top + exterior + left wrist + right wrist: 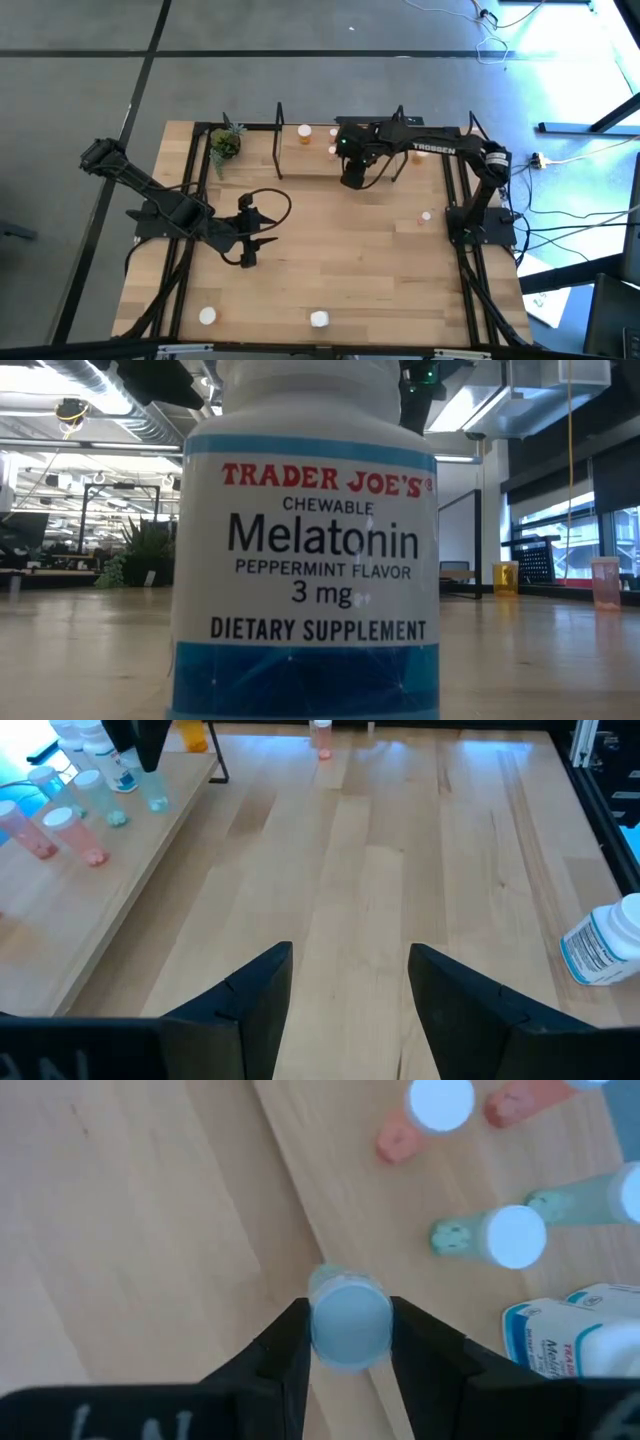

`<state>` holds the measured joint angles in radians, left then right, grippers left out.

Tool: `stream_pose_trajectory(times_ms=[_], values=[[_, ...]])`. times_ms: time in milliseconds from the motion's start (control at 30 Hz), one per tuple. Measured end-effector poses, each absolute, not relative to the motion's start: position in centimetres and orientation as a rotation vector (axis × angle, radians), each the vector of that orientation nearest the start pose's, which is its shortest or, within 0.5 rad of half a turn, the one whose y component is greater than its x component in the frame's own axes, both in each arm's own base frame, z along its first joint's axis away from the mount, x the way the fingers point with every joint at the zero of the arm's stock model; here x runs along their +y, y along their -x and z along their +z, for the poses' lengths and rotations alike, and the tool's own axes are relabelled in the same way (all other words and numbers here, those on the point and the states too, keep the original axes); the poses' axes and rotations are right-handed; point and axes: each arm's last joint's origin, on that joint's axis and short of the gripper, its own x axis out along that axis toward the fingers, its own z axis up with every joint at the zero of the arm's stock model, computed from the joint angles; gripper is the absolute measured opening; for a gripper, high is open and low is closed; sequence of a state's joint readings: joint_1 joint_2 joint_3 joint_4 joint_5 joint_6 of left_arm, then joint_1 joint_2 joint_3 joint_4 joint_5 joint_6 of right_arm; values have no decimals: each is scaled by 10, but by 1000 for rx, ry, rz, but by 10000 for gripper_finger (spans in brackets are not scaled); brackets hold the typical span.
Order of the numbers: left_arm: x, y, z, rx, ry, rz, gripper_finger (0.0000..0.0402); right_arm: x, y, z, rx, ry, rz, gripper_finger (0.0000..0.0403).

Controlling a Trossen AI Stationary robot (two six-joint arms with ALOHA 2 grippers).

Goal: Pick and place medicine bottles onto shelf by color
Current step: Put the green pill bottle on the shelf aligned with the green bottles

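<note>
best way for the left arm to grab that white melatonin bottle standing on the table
Grip the white melatonin bottle across its labelled body, coming down from above with fingers on either side of its round sides. It appears to stand upright on bare table, so the cap points up. The open left gripper probably needs turning to straddle it.

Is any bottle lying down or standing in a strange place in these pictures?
Yes. A white melatonin bottle stands right before the low camera and blocks most of its view. The rest stand upright.

arms [180,215]: black, jointed | right arm [440,150]: white TROSSEN lettering | cables: black
</note>
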<state>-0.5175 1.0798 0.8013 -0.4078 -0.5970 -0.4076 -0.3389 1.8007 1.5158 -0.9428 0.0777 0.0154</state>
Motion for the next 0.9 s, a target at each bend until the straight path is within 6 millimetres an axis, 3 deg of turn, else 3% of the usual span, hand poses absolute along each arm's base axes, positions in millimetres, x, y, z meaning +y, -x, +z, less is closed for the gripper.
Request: stream_pose_trajectory(times_ms=[900], values=[[-89,-200,269,537,3,245,195,-146,-348,236,1255,-189,-409,120]])
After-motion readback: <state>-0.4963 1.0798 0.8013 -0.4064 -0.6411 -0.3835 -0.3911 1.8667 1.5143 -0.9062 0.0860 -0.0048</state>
